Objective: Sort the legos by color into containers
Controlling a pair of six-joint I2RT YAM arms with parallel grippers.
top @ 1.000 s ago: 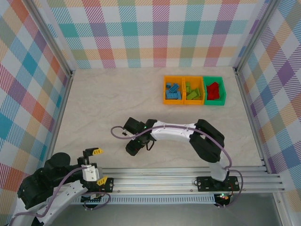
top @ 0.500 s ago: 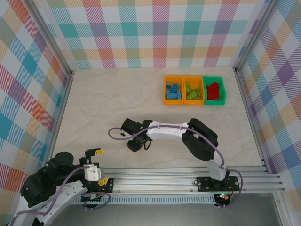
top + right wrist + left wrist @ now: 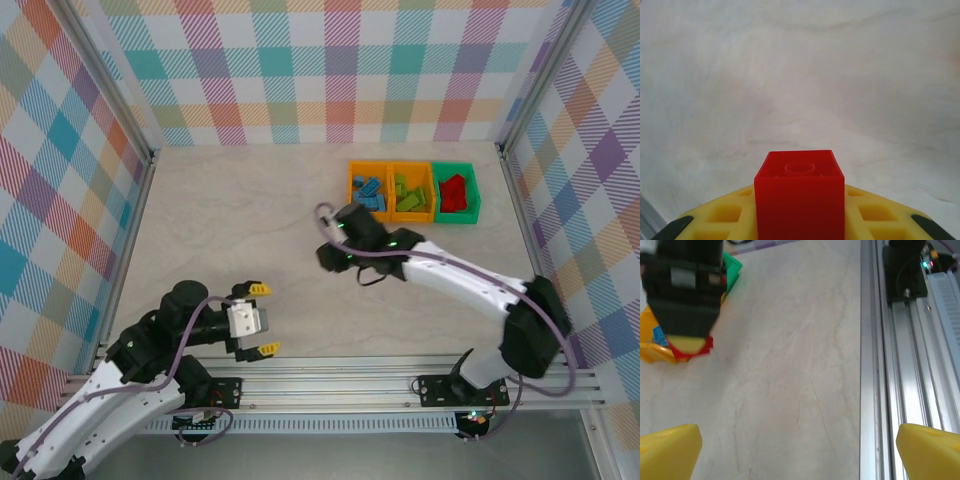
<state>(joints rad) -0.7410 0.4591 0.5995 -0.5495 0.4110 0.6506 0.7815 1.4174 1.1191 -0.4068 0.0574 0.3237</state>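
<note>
The right gripper (image 3: 330, 257) is pinching one red lego brick (image 3: 799, 194) and hangs over the table (image 3: 230, 210), a little in front of the orange bin with blue bricks (image 3: 351, 195). The left gripper (image 3: 260, 320) stands spread wide and carries nothing, near the front rail. The other red bricks lie in the green bin (image 3: 457, 219), at the right end of the row. I judge the step is carrying: pass the brick high above the orange rims, stop over the middle of the green bin, then release it low so that it does not bounce out
</note>
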